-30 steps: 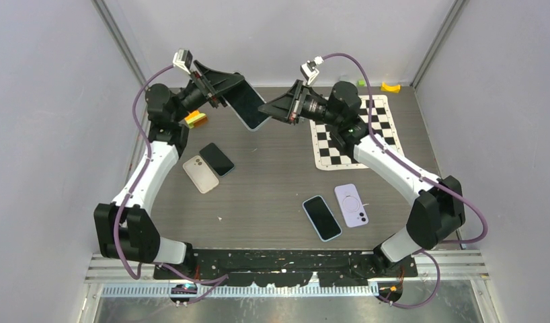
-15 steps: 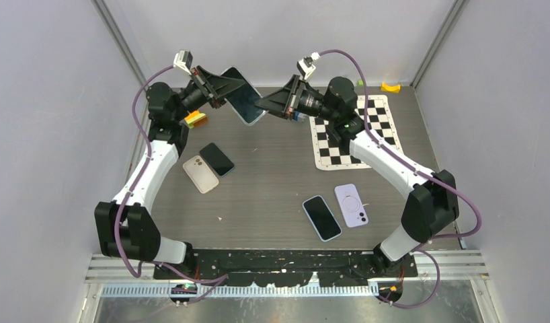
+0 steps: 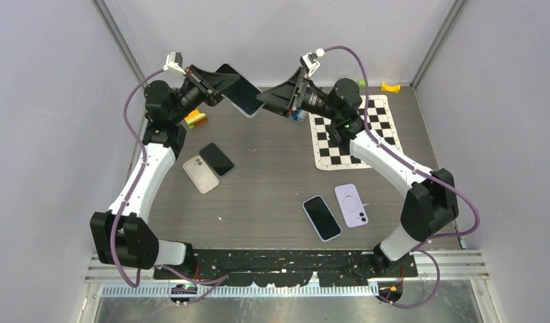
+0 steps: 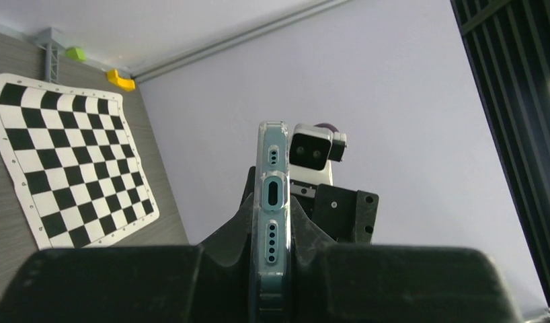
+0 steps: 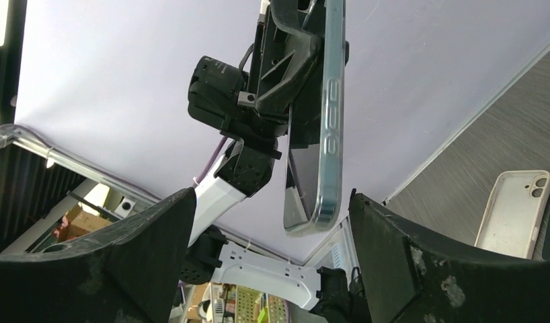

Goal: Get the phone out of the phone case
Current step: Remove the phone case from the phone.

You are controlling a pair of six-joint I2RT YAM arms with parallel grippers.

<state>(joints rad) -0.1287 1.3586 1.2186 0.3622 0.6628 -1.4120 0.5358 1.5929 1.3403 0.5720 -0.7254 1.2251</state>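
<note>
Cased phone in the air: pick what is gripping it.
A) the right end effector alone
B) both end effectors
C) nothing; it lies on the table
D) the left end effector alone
D: the left end effector is shut on the cased phone, while the right end effector stands open, its fingers clear of it on either side.

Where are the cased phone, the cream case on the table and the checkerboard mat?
cased phone (image 3: 240,94), top view, on its dark screen.
cream case (image 3: 202,175), top view, middle of its back.
checkerboard mat (image 3: 334,152), top view, near-left squares.
</note>
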